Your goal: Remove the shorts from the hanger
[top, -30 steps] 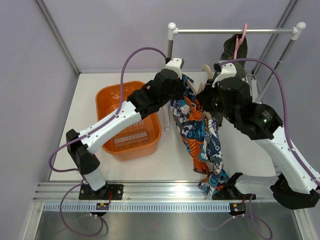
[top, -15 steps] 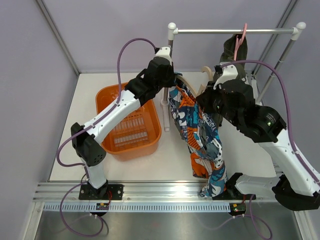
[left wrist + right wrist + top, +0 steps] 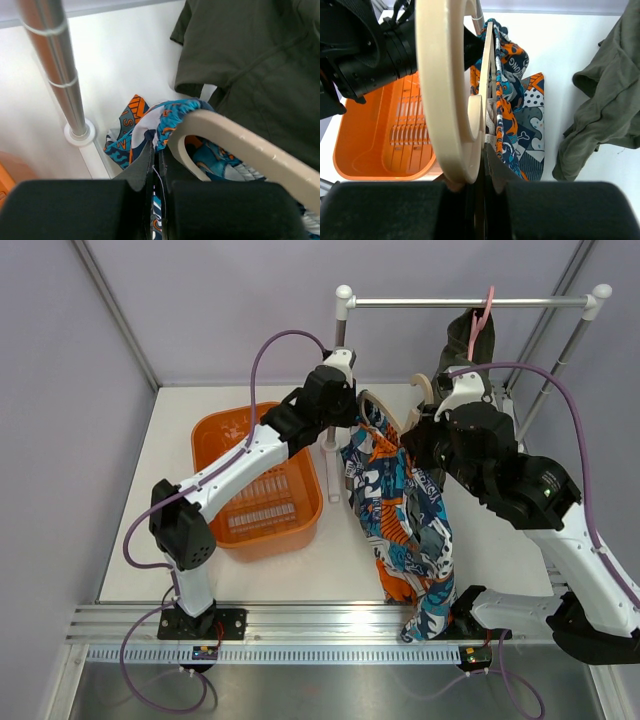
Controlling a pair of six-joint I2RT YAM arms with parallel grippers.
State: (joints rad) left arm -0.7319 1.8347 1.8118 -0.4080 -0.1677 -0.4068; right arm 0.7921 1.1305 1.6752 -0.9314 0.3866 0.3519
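1. Evidently the job is about half done. The blue, orange and white patterned fabric shorts (image 3: 405, 520) are looped by their elastic waistband over one arm of the curved cream hanger (image 3: 240, 147). The rest of the cloth trails down toward the table's near edge.
2. Pinched tight on a fold of that waistband, right beside the hanger's arm, is the left gripper (image 3: 156, 186). Its wrist view shows cloth filling the narrow slit between the fingers.
3. Clamped on the hanger near the base of its hook, the right gripper (image 3: 480, 187) holds it in the air between the two arms, clear of the clothes rail.
4. Judging from this, hanger and shorts are each secured, which is the groundwork. What is left is sliding the waistband off the end of the hanger arm. I cannot tell whether the far side of the waistband has already come free.
5. Underneath is a plain white tabletop (image 3: 170, 440). An orange slotted plastic basket (image 3: 265, 515) sits on its left half, near the hanging shorts.
6. At the back right stands a metal clothes rail with white corner joints (image 3: 470, 302). It carries a pink hanger (image 3: 480, 320) with a dark olive-green garment (image 3: 462, 335). Pale lilac-grey walls (image 3: 220, 310) enclose the cell, and an aluminium mounting track (image 3: 300, 620) runs along the near edge.
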